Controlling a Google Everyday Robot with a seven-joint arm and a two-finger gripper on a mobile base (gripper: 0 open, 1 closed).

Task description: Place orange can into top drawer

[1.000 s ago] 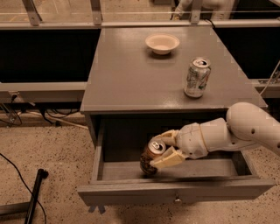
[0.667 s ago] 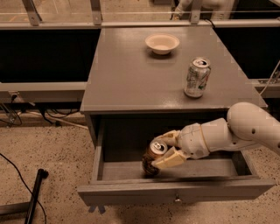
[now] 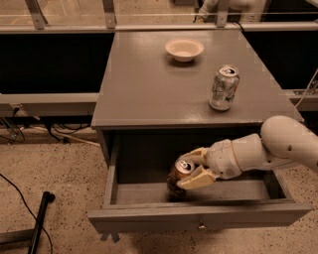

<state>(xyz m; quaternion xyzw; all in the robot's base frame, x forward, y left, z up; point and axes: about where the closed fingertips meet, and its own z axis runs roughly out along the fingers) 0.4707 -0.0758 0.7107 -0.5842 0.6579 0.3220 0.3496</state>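
A pale bowl [image 3: 184, 49] sits at the back of the grey tabletop [image 3: 144, 89]; a silver-green-white can [image 3: 224, 88] stands upright nearer its right edge. A black bar [image 3: 39, 223] lies on the speckled floor [image 3: 64, 168].

Speckled terrazzo floor [image 3: 64, 168], grey cabinet [image 3: 164, 84], dark recess behind [image 3: 49, 62], metal railing posts [image 3: 109, 12], black pole lying left [image 3: 39, 221].

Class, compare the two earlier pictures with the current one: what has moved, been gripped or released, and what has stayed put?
Only the gripper and the can it holds have moved, slightly to the right. The gripper still holds the orange can between its fingers, low inside the open top drawer. The silver-green can and the bowl stand where they were on the cabinet top.
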